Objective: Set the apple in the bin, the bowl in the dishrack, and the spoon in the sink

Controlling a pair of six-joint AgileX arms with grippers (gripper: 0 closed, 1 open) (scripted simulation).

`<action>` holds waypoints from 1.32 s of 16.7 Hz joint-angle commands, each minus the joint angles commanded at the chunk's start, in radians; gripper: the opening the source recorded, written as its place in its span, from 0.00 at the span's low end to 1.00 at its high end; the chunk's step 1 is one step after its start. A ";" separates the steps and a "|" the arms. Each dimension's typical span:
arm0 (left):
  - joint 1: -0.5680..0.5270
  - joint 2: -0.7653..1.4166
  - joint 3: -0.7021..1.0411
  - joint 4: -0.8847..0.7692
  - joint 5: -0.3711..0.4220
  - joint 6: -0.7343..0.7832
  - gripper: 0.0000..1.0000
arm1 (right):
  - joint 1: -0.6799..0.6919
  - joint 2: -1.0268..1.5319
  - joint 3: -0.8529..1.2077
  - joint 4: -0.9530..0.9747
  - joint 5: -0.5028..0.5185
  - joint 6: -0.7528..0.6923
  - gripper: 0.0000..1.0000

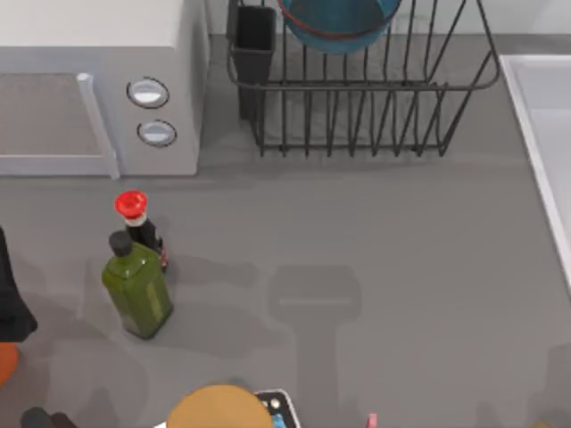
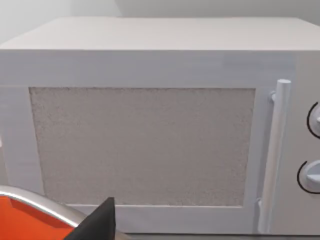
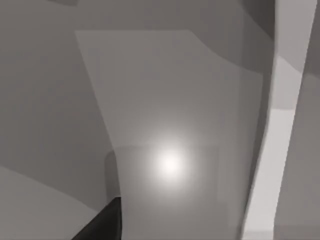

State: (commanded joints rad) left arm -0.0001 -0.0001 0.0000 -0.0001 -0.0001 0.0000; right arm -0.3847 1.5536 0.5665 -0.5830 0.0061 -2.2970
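The teal-blue bowl (image 1: 337, 22) with its reddish rim rests inside the black wire dishrack (image 1: 375, 116) at the back of the table. The pale sink (image 1: 549, 134) runs along the right edge. An orange bin with a grey metal rim (image 2: 35, 202) lies close under my left gripper (image 2: 100, 222), in front of the microwave; the bin's edge (image 1: 4, 366) also shows at the far left. A dark part of my left arm (image 1: 13, 294) stands at that left edge. My right gripper (image 3: 102, 225) hangs over a grey surface beside a pale strip (image 3: 270, 150). The apple and the spoon are out of view.
A grey microwave (image 1: 98, 80) with two round knobs fills the back left. A green bottle (image 1: 138, 285) and a dark red-capped bottle (image 1: 134, 214) stand at the left. A tan round object (image 1: 219, 408), a small white device (image 1: 278, 406) and a pink item (image 1: 371, 419) line the front edge.
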 joint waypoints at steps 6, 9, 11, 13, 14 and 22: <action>0.000 0.000 0.000 0.000 0.000 0.000 1.00 | 0.000 0.000 0.000 0.000 0.000 0.000 0.00; 0.000 0.000 0.000 0.000 0.000 0.000 1.00 | 0.000 0.000 0.000 0.000 0.000 0.000 0.00; 0.000 0.000 0.000 0.000 0.000 0.000 1.00 | 0.000 0.000 0.000 0.000 0.000 0.000 0.00; 0.000 0.000 0.000 0.000 0.000 0.000 1.00 | 0.000 0.000 0.000 0.000 0.000 0.000 0.00; 0.000 0.000 0.000 0.000 0.000 0.000 1.00 | 0.012 -0.074 0.042 -0.089 0.026 0.034 0.00; 0.000 0.000 0.000 0.000 0.000 0.000 1.00 | 0.010 -0.156 0.192 -0.340 0.027 0.018 0.00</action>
State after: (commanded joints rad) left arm -0.0001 -0.0001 0.0000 -0.0001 -0.0001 0.0000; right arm -0.3746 1.3978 0.7588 -0.9232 0.0329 -2.2789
